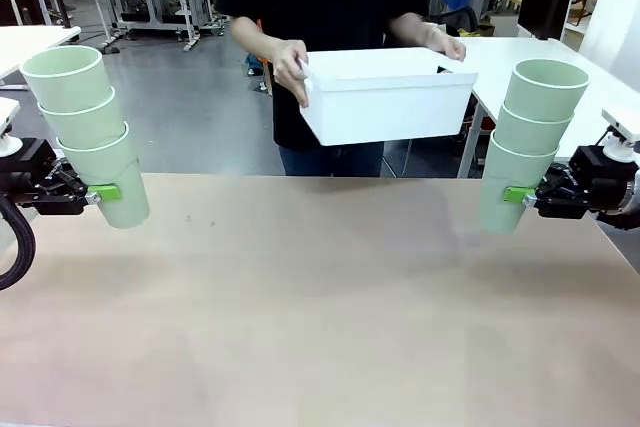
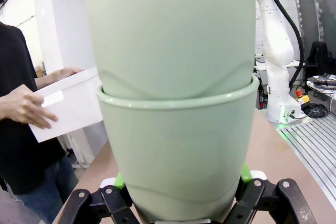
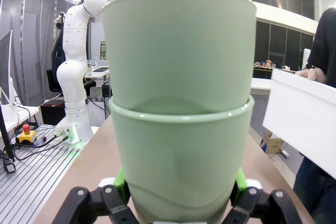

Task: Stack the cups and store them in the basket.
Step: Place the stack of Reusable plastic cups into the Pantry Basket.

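Observation:
At the table's left edge my left gripper (image 1: pixel 105 193) is shut on the bottom cup of a stack of three pale green cups (image 1: pixel 88 132), which leans slightly left and hangs above the table. The same stack (image 2: pixel 173 119) stands close before the left wrist camera, with green pads (image 2: pixel 119 181) on either side of it. On the right side, my right gripper (image 1: pixel 512 195) is shut on a second stack of three cups (image 1: pixel 528 142), also seen close up (image 3: pixel 181 129). A person holds the white basket (image 1: pixel 385 97) in both hands above the far edge.
The tan table top (image 1: pixel 320 307) lies bare between the two arms. The person (image 1: pixel 320 7) in black stands at the far side in the middle. White desks and office furniture stand beyond the table.

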Available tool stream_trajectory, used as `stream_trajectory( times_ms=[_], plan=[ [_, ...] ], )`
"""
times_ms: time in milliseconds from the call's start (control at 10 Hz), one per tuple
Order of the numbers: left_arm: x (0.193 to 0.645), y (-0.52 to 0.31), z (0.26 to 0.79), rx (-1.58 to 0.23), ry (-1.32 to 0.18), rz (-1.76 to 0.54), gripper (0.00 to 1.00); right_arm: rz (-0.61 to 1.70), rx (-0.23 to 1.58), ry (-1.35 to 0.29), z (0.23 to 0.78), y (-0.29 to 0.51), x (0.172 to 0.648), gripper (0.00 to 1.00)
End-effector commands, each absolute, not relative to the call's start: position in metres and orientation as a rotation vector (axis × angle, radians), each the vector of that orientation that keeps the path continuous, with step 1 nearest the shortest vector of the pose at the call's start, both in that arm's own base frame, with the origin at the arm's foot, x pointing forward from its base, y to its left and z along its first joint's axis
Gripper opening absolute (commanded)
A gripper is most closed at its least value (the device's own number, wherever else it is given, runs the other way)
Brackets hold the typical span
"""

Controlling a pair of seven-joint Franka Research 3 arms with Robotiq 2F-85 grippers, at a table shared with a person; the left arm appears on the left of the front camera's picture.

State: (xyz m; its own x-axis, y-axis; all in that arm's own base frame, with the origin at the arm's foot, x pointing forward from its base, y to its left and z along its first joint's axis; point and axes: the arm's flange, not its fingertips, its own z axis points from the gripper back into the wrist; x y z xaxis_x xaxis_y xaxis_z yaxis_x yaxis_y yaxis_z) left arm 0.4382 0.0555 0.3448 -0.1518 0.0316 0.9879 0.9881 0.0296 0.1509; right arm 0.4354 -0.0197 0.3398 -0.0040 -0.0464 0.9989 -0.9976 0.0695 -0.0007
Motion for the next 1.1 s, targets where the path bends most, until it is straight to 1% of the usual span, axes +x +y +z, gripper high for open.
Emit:
stream_trajectory(
  times_ms=[0,1000],
  plan=[
    [0.4366,0.053,0.3492,-1.138,-1.368,-1.288,0.85,1.146,1.185,-1.288,0.3429,-0.0187,0.4343,0.87],
    [0.4366,0.053,0.3492,-1.138,-1.368,-1.288,0.85,1.146,1.185,-1.288,0.3429,-0.0187,0.4343,0.87]
  ],
)
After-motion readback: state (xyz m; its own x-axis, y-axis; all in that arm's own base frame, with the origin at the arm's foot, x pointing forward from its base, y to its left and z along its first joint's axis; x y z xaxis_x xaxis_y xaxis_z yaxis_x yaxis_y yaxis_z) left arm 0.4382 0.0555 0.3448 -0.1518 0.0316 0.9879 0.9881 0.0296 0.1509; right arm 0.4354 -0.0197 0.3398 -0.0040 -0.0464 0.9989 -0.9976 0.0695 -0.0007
